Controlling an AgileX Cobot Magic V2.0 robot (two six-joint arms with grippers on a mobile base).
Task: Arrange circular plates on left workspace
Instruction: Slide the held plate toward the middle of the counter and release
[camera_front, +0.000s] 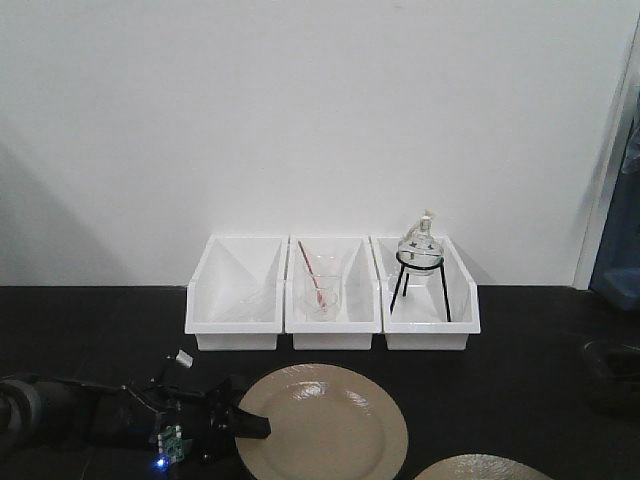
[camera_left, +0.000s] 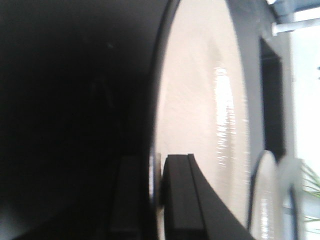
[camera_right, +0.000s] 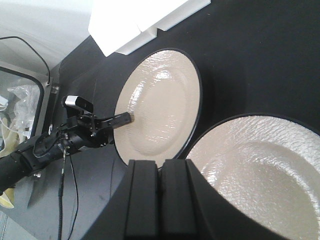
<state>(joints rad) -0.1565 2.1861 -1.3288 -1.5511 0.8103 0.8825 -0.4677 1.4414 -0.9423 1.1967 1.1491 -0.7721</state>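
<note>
We see the left arm (camera_front: 60, 410) stretched low over the black bench top (camera_front: 90, 330), coming in from the left edge. The left gripper (camera_front: 252, 428) is clamped narrow on the left rim of the centre plate (camera_front: 325, 420). The wrist view shows one finger (camera_left: 180, 195) on the top face and the other under the rim. The plate is on the bench, just in front of the white bins (camera_front: 332, 325); we cannot tell if its rim is lifted. The right gripper (camera_right: 160, 200) hangs above, near the second plate (camera_right: 255, 175), fingers pressed together and gripping nothing. The second plate lies just beside the first, at front right.
</note>
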